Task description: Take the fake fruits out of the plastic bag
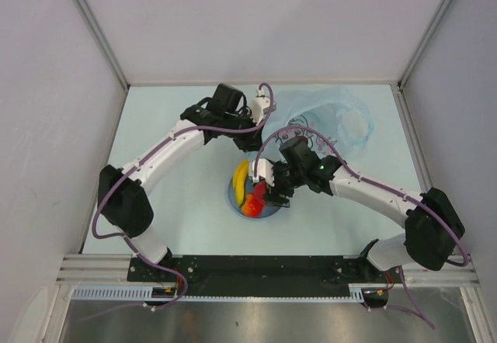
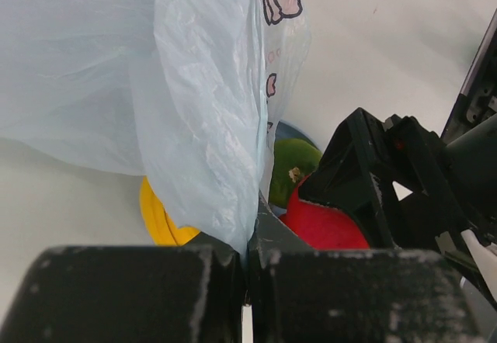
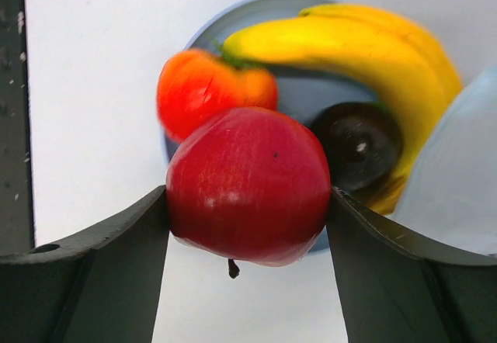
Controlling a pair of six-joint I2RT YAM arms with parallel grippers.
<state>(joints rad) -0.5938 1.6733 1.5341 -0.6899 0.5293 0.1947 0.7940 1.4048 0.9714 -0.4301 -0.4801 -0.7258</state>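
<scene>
The red apple (image 3: 248,184) is clamped between the two fingers of my right gripper (image 3: 248,197), just above the near rim of the blue plate (image 3: 311,95). On that plate lie the yellow banana (image 3: 349,48), a red-orange round fruit (image 3: 206,87) and a small dark maroon one (image 3: 357,145). My left gripper (image 2: 248,242) is shut on a fold of the pale-blue plastic bag (image 2: 155,87), which hangs in front of it. Past the bag, the left wrist view shows a green fruit (image 2: 291,168). From above, the right gripper (image 1: 260,192) is over the plate (image 1: 233,199) and the bag (image 1: 334,122) lies behind it.
The arms stand close together: the left gripper (image 1: 260,110) is just behind the plate and the right wrist (image 2: 388,172) fills the right of the left wrist view. Grey walls enclose the pale table (image 1: 171,226) on three sides.
</scene>
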